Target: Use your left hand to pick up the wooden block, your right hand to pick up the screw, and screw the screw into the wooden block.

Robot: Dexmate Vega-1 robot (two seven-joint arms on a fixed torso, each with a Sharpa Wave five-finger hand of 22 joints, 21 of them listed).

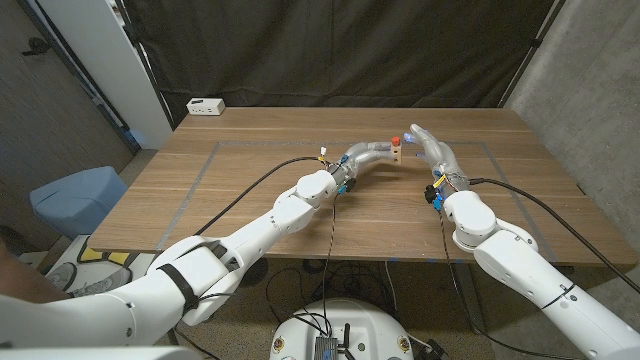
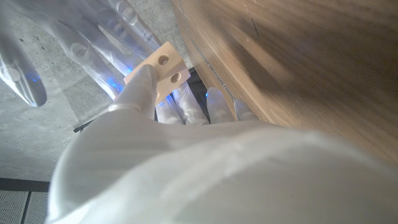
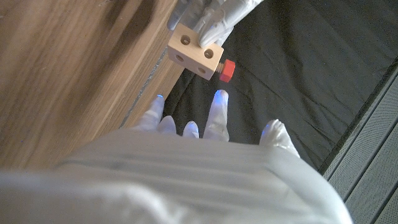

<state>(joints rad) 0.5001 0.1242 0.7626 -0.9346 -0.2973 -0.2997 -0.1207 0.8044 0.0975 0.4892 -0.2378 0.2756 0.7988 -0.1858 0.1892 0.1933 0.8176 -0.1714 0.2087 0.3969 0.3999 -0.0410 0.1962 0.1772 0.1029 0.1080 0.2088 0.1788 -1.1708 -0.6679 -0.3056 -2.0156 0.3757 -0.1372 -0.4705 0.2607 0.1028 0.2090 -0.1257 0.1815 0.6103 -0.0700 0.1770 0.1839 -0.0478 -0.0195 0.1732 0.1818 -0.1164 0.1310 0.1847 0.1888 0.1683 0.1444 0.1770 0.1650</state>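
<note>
The wooden block [image 3: 196,51] is held off the table, above its far middle part, in the grip of the left hand [image 1: 372,154]. In the right wrist view it is a pale cube-like piece with two round holes on one face and another hole on the adjoining face. The same block [image 2: 160,70] appears in the left wrist view with two holes showing, clasped between the left hand's fingers [image 2: 140,87]. In the head view the block [image 1: 397,150] sits at the tip of the left hand, between the two hands.

The screw [image 3: 227,70] has a red head and sits against one side of the block, its shank apparently already inside the wood; how deep it goes cannot be told. In the head view the red head [image 1: 396,139] shows on top of the block.

The right hand [image 1: 432,152] is just beside the block, fingers stretched out and apart, holding nothing. In the right wrist view its fingertips [image 3: 217,102] point toward the block and screw without touching either.

The table [image 1: 250,190] is brown wood with a faint taped rectangle marked on it. A white power strip [image 1: 206,106] lies at its far left corner. A black curtain [image 1: 330,50] hangs behind the table.
</note>
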